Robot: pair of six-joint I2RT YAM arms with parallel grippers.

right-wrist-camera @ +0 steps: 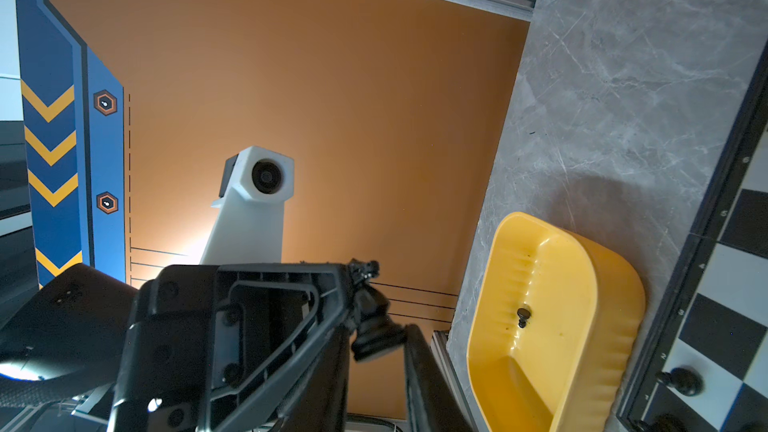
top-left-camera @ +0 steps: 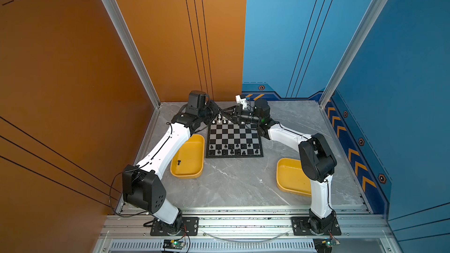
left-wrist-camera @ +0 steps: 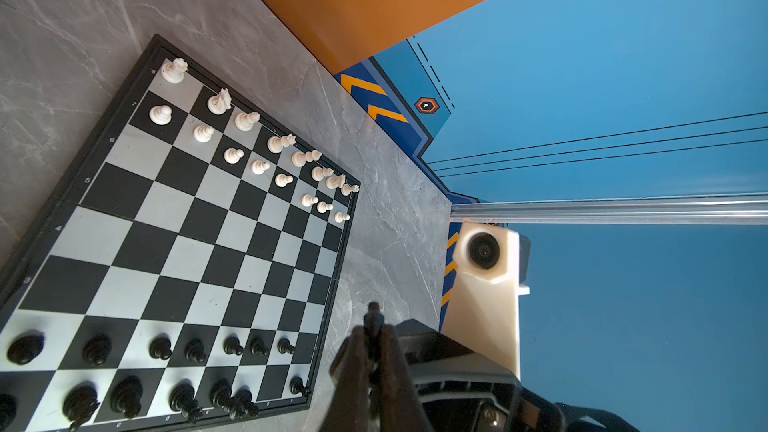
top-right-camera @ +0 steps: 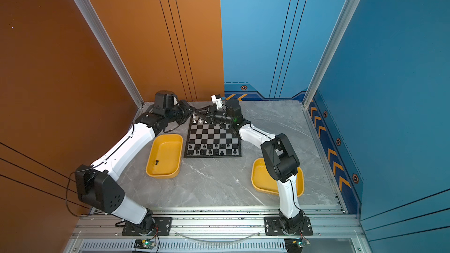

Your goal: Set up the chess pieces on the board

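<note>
Where the two arms meet above the far edge of the board (top-left-camera: 233,135), both top views give only dark gripper tips nose to nose, and the piece between them is too small to make out. The wrist views supply it. In the left wrist view the left gripper (left-wrist-camera: 374,334) is pinched tight on a black chess piece (left-wrist-camera: 373,315), held in the air off the board. The right wrist view shows that piece (right-wrist-camera: 376,334) from the side, with its wide round base pointing away from the left gripper's tips. One finger (right-wrist-camera: 417,359) of the right gripper (top-left-camera: 226,112) stands just beside that base. Its partner is hidden, so I cannot tell whether this gripper has a grip.

The left wrist view lays out most of the board: white pieces (left-wrist-camera: 233,155) fill the two far ranks and black pieces (left-wrist-camera: 160,347) stand on the two near ones. A lone black pawn (right-wrist-camera: 523,317) lies in the yellow tray (right-wrist-camera: 582,284) left of the board.
</note>
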